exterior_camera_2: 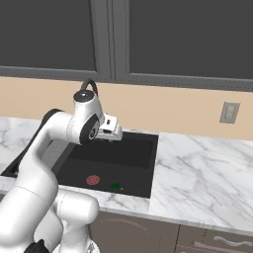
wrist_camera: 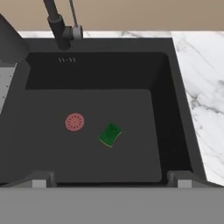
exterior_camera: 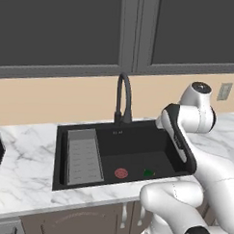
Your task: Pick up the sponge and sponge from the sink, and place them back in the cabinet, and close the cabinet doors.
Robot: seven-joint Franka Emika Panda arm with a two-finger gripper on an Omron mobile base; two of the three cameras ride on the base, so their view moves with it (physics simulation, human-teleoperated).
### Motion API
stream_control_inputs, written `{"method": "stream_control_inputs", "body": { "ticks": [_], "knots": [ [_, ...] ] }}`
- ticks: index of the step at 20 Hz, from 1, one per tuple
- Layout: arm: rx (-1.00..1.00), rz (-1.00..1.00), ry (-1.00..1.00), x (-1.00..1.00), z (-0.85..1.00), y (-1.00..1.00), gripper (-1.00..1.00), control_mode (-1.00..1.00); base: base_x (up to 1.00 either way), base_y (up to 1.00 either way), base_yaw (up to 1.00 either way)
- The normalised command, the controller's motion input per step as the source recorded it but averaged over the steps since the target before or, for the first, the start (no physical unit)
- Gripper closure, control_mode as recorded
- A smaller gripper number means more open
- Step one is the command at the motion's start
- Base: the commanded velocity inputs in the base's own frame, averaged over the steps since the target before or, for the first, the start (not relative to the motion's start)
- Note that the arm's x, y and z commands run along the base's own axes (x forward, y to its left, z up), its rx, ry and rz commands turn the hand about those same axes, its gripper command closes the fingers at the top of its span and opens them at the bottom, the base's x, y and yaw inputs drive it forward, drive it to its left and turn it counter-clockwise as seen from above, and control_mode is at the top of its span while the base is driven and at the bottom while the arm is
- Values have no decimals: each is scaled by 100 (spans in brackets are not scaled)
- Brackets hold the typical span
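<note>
The gripper (wrist_camera: 112, 181) hangs above the sink (wrist_camera: 175, 109), its jaws spread wide and holding nothing. Below it, one sponge (wrist_camera: 110, 134) lies flat on the black basin floor, green side up, just beside the red round sponge (wrist_camera: 75, 122) but apart from it. A grey ribbed tray (exterior_camera: 83, 158) sits along the basin's left side. Farther back, the black faucet (exterior_camera: 123, 100) arches over the rear rim, set in the white marble worktop (exterior_camera_2: 197, 178).
</note>
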Motion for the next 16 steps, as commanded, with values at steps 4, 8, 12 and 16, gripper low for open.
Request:
{"method": "stream_control_inputs", "body": {
  "ticks": [4,8,12,16],
  "knots": [
    [0,0,0,6,-15,-3,-100,-100,0,0,0],
    [0,0,0,7,-16,-2,-100,-100,0,0,0],
    [0,0,0,11,-17,0,-100,-100,0,0,0],
    [0,0,0,13,-18,0,-100,-100,0,0,0]
  ]
}}
